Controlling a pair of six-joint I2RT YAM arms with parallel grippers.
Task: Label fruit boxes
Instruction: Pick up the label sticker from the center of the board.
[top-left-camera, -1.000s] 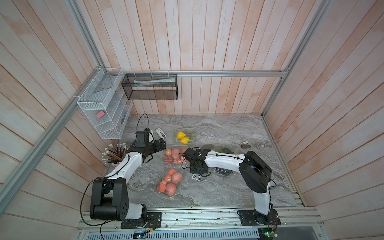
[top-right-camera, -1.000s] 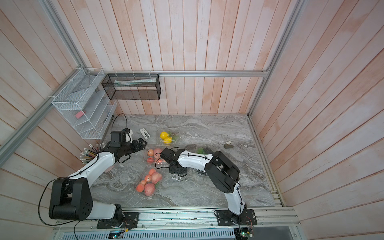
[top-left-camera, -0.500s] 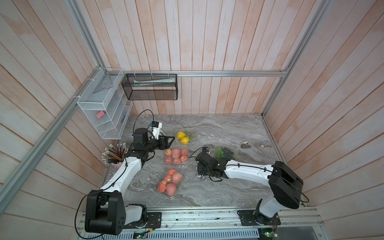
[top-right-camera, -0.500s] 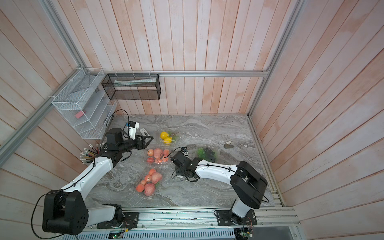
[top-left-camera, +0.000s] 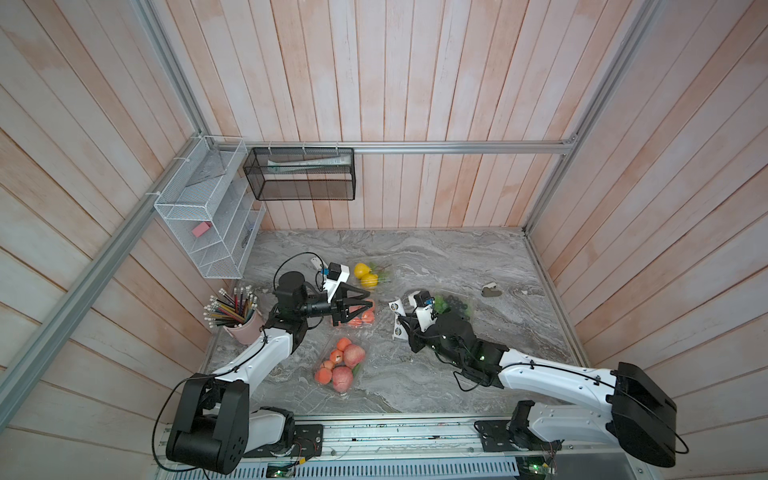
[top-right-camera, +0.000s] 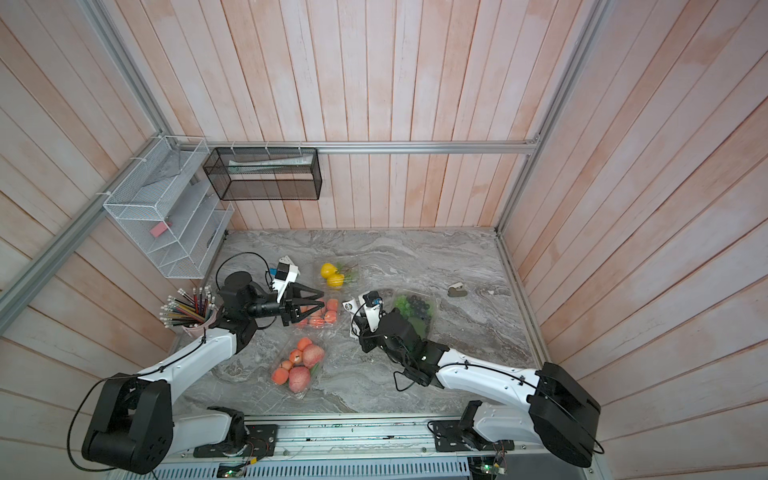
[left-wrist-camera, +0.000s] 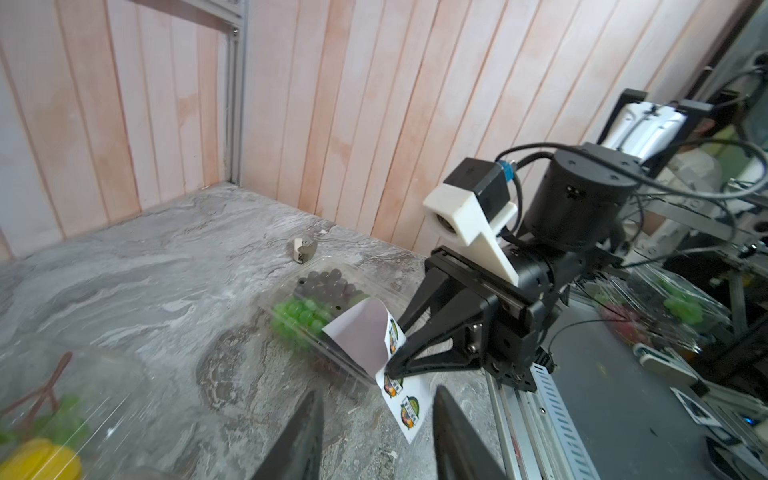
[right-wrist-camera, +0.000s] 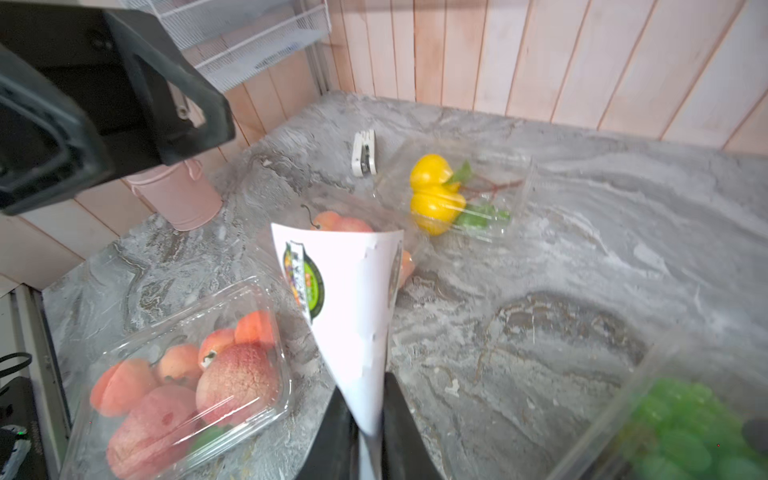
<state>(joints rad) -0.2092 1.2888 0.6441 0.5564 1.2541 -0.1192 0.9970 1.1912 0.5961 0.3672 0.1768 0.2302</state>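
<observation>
The sticker sheet (right-wrist-camera: 357, 299) is held clamped in the right pincer (left-wrist-camera: 395, 359) above the worktop (top-left-camera: 415, 257). The left pincer (top-left-camera: 370, 300) is spread and empty over the farther apple box (top-left-camera: 359, 319) and is aimed at the sheet, so a label is judged not yet peeled. No label can be made out on any lid of the yellow fruit box (top-left-camera: 371, 274), the nearer apple box (top-left-camera: 340, 365) or the grape box (top-left-camera: 453, 305), though the farther apple box is half covered by the left pincer and the grape box is partly hidden behind the right arm.
</observation>
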